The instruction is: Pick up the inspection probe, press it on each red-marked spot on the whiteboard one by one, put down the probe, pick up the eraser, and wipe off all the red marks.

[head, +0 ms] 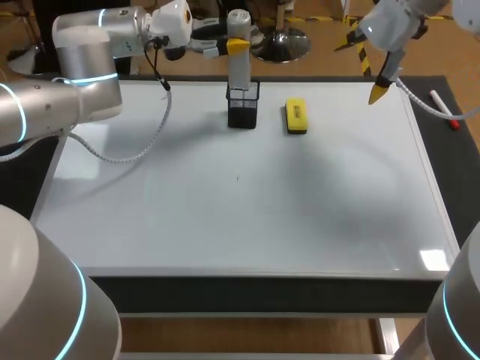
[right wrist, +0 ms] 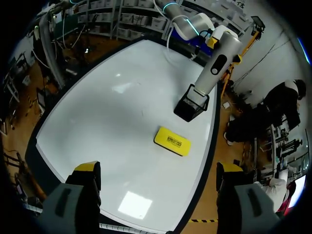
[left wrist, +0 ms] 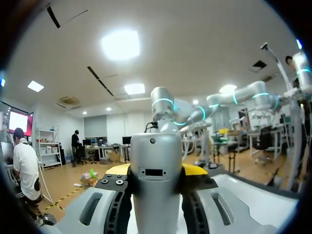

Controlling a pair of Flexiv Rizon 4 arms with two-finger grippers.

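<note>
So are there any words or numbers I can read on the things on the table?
On the eraser: dark print, too small and blurred to read.
On the probe: a small dark panel, no letters legible.
On the whiteboard: no words or numbers visible.

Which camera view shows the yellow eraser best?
The right wrist view: the eraser lies whole and unobstructed on the whiteboard. The head view shows it too, farther off. The left wrist view does not show it.

This is a robot lab: a left arm and a right arm stand at a table with a whiteboard.
</note>
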